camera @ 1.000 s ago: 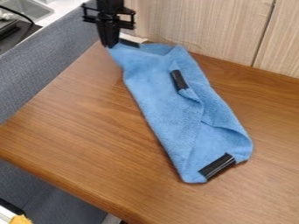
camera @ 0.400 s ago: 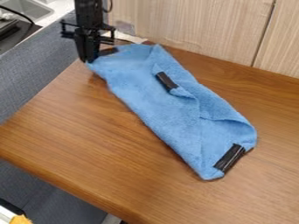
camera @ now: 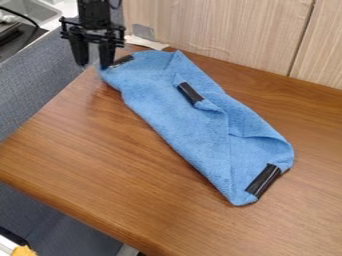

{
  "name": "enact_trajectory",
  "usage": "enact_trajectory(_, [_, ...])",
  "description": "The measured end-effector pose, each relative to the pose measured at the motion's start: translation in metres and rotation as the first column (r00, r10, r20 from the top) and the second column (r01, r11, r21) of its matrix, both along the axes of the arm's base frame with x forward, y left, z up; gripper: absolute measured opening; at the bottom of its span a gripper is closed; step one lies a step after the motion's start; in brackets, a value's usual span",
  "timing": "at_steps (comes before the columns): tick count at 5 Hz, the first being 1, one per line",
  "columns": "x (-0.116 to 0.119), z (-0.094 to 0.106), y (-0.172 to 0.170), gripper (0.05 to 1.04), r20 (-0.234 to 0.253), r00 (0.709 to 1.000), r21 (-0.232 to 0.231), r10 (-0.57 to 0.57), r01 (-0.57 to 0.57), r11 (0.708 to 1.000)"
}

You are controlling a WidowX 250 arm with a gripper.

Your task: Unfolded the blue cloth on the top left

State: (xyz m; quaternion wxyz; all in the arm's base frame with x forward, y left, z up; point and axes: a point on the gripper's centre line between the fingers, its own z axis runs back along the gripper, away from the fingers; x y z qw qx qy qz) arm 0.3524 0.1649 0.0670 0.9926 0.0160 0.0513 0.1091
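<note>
The black gripper (camera: 93, 62) hangs at the upper left, over the table's far left corner. It is open, its two fingers spread apart, the right one beside the cloth's top left corner. The blue cloth (camera: 180, 120) lies stretched diagonally from that corner toward the lower right, with a fold running along its right side. Black strips mark its top left corner, its upper middle and its lower right end. Whether the right finger touches the cloth, I cannot tell.
The brown wooden table (camera: 87, 165) has its left edge beside a grey fabric panel (camera: 40, 90). A light wood wall (camera: 227, 30) stands behind it. A metal sink (camera: 33, 10) is at the top left, and a yellow item (camera: 23, 251) at the bottom left.
My gripper moved left and dragged the cloth's top left corner with it, swinging the lower end slightly rightward. Since then the fingers have opened and let the corner go.
</note>
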Motion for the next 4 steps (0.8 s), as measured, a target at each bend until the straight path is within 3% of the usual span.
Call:
enact_trajectory(1, [-0.002, 0.009, 0.001, 0.998, 0.009, 1.000, 0.015, 0.008, -0.008, 1.000])
enact_trajectory(3, [-0.012, 0.040, 0.001, 1.000, 0.085, 0.996, 0.053, -0.018, 0.013, 0.998])
enact_trajectory(4, [-0.012, 0.042, 0.001, 1.000, 0.090, 0.996, 0.054, -0.014, 0.009, 0.998])
